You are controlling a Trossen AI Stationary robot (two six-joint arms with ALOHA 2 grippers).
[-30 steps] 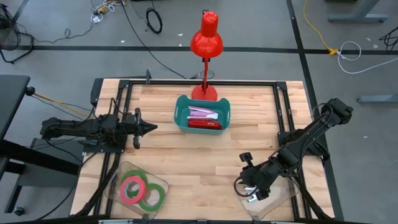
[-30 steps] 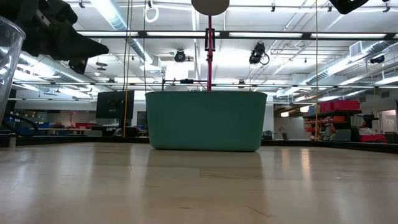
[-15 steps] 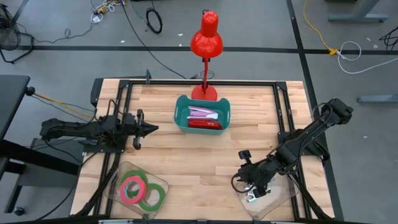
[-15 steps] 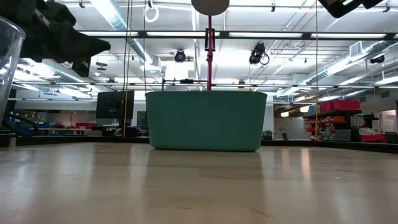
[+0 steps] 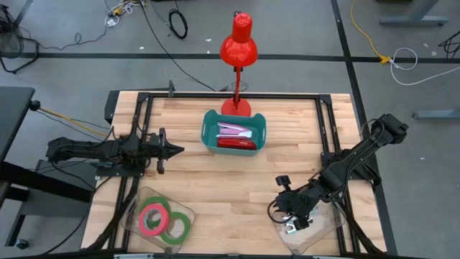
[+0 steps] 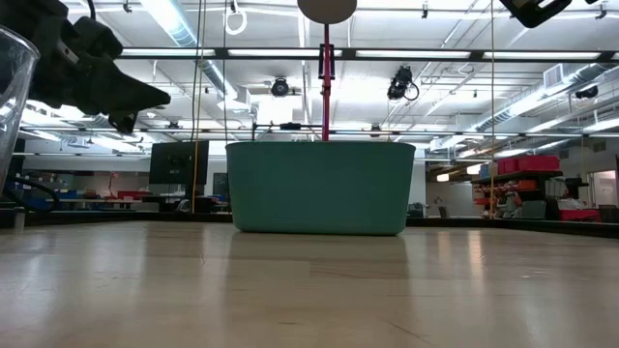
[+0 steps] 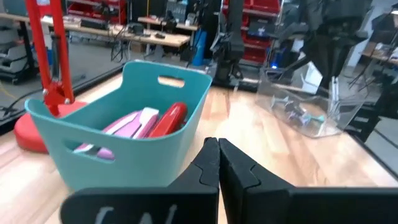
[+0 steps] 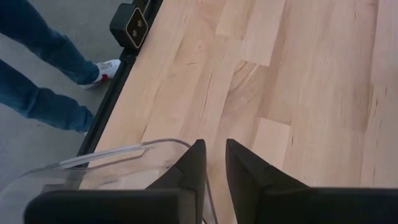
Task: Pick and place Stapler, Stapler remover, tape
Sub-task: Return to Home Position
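A teal basket [image 5: 208,137] stands at the table's far middle and holds a red stapler [image 5: 237,142] and a pink-and-purple one [image 5: 234,130]; both show in the left wrist view [image 7: 169,118]. A red-pink tape roll [image 5: 153,217] and green rolls [image 5: 175,227] lie in a clear tray [image 5: 188,213] at the near left. A small metal staple remover [image 5: 291,229] lies in a clear tray [image 5: 323,229] at the near right. My right gripper [image 8: 213,155] hovers over that tray's rim, its fingers a narrow gap apart and empty. My left gripper [image 7: 217,158] is shut and empty, left of the basket.
A red desk lamp [image 5: 238,43] stands on its base just behind the basket. A black frame [image 5: 327,129] runs along the table's edges. A person's legs in blue jeans [image 8: 37,56] stand beside the table's edge. Bare wood lies between the basket and both trays.
My left gripper has dipped a little in the low view. It stays shut.
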